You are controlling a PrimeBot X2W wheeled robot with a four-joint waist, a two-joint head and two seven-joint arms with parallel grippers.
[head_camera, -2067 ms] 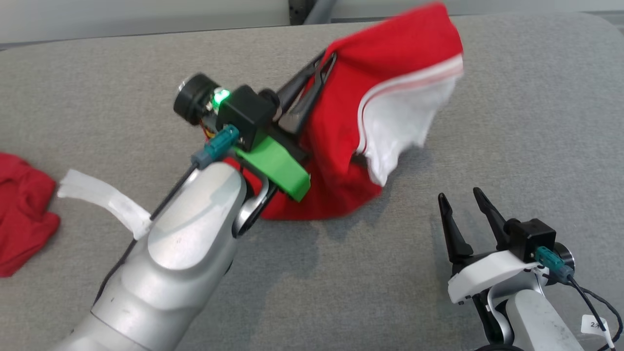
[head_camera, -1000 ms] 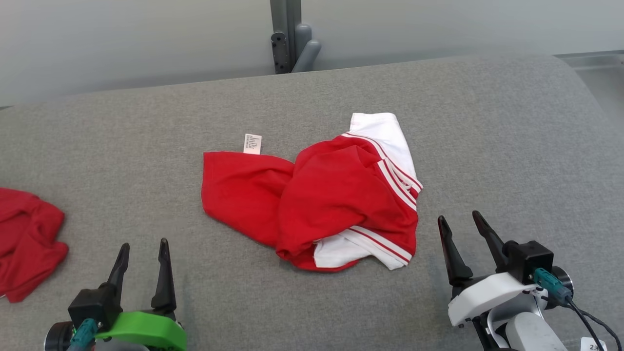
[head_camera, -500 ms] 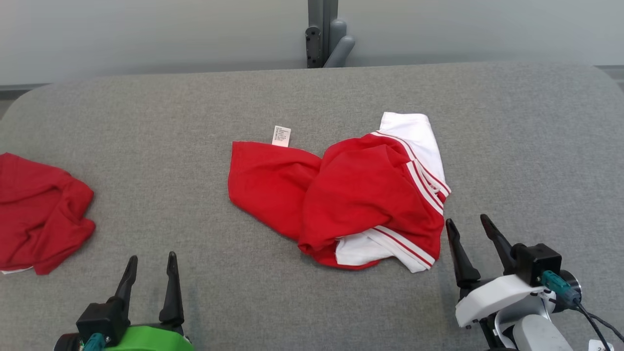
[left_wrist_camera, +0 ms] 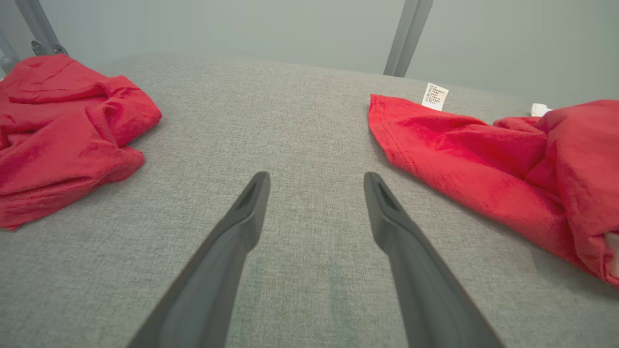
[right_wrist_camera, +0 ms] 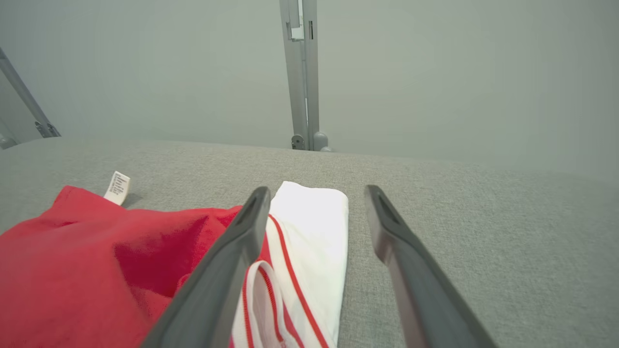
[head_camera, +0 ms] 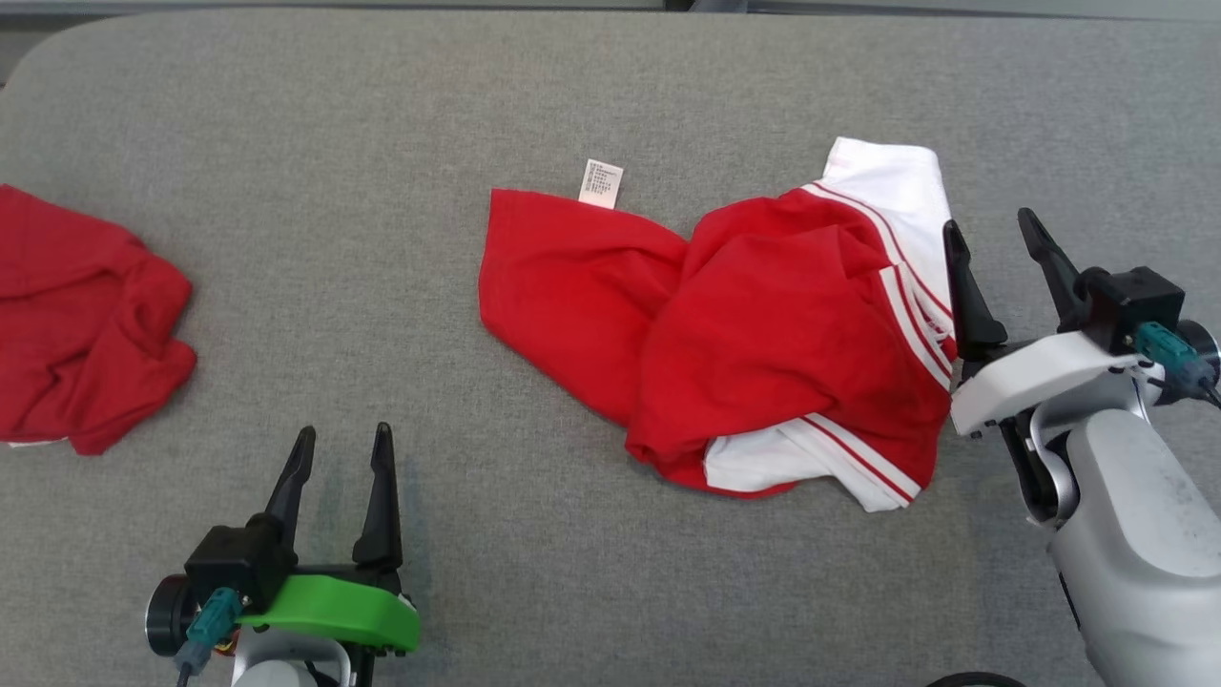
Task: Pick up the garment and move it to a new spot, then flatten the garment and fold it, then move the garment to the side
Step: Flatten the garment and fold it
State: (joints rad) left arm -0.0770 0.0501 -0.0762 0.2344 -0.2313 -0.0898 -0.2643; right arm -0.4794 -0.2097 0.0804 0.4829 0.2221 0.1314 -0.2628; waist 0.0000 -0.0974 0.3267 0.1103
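Ok, garment [head_camera: 763,343] crumpled nr R tool [head_camera: 987,219].

- grey padded surface [head_camera: 382,315]: open lane from 6 to 12 o'clock, bare between two cloth heaps.
- crumpled red cloth [head_camera: 86,324]: obstacle at the 9 o'clock edge.
- garment [head_camera: 763,353], red and white: bunched obstacle from centre toward 3 o'clock; label [head_camera: 601,183] at its 11 o'clock corner.
- left gripper [head_camera: 344,429]: 7 o'clock, jaws apart, bare surface ahead.
- right gripper [head_camera: 987,219]: 3 o'clock, jaws apart, one finger over the garment's white edge, the other over bare surface.
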